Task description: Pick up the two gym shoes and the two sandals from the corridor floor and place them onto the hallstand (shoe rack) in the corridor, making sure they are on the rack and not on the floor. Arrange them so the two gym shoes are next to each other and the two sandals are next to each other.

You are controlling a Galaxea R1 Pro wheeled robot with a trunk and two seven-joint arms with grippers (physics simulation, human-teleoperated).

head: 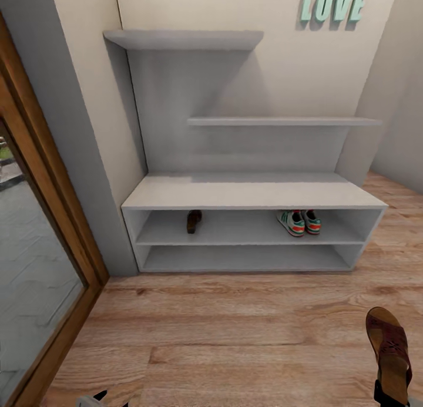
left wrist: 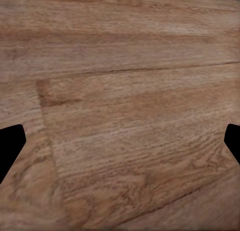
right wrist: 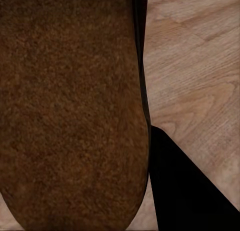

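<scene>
Hallstand: two gym shoes are shelved side by side at the upper shelf's right end, one sandal left of centre, wide bare shelf between. Second sandal is held clamped in the right hand, above open corridor floor. Left hand: fingers are spread apart over bare planks.

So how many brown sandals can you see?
2. One sandal sits on the left of the hallstand's upper low shelf. The other sandal is held in the right gripper above the floor, at the picture's lower right.
</scene>
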